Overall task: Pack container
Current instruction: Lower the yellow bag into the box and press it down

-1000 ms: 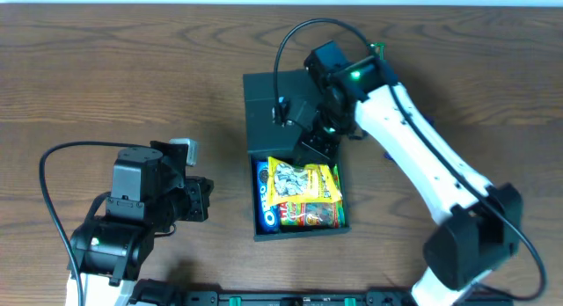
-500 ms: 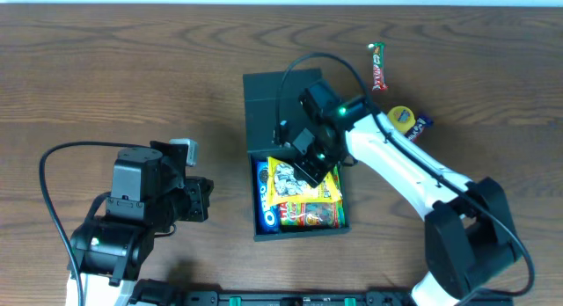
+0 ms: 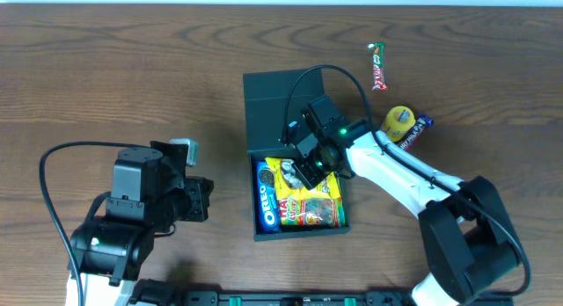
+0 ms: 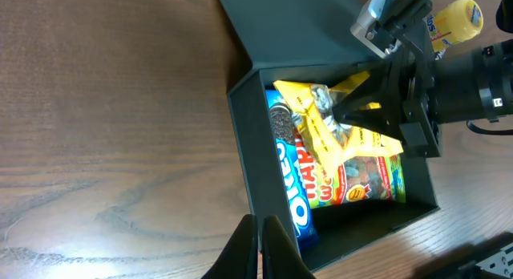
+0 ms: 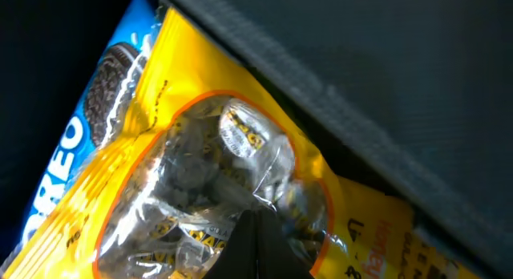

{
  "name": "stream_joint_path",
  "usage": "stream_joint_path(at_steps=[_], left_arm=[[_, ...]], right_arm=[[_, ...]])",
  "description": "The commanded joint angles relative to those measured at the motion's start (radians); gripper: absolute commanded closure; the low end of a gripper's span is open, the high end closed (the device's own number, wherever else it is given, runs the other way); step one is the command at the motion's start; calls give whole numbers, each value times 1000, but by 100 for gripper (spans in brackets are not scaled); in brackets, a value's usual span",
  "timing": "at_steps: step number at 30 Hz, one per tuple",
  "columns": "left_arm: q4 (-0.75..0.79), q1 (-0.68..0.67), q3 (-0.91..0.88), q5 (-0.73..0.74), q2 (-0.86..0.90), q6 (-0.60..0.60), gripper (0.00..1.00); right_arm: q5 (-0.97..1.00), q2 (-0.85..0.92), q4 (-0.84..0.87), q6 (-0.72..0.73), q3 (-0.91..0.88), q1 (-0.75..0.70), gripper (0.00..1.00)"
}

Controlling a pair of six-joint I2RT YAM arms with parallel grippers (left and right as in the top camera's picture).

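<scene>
The container (image 3: 264, 112) is a dark box with its flap lid open toward the back; it also shows in the left wrist view (image 4: 248, 151) and the right wrist view (image 5: 385, 70). Inside lie a blue Oreo packet (image 3: 266, 205) (image 4: 292, 183) (image 5: 88, 127) and a yellow snack bag (image 3: 312, 200) (image 4: 353, 171) (image 5: 200, 151). My right gripper (image 3: 308, 171) (image 4: 337, 112) (image 5: 260, 243) is shut, its tips pressed on the bag's top end inside the box. My left gripper (image 3: 205, 200) (image 4: 260, 247) is shut and empty, left of the box.
A red candy bar (image 3: 378, 67), a yellow round packet (image 3: 398, 121) (image 4: 457, 14) and a small blue packet (image 3: 415, 128) lie on the wooden table to the right of the box. A black cable loops over the lid.
My right gripper has moved down into the box onto the yellow bag. The arm's shift uncovered the snacks at the right. The left arm is still.
</scene>
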Motion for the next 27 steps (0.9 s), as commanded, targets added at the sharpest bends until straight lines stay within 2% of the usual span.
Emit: stream_joint_path(at_steps=[1,5,12,16,27], left_arm=[[-3,3,22,6,-5,18,94],[-3,3,22,6,-5,18,94],[-3,3,22,6,-5,18,94],[-3,3,22,6,-5,18,94],[-3,3,22,6,-5,18,95]], right_arm=[[95,8,-11,34,-16,1,99],[48,-42,-94,37,47,0,99],[82,-171,-166,34,88,0,99],[105,-164,-208,35,77,0,99],[105,-72,-190,37,34,2,99]])
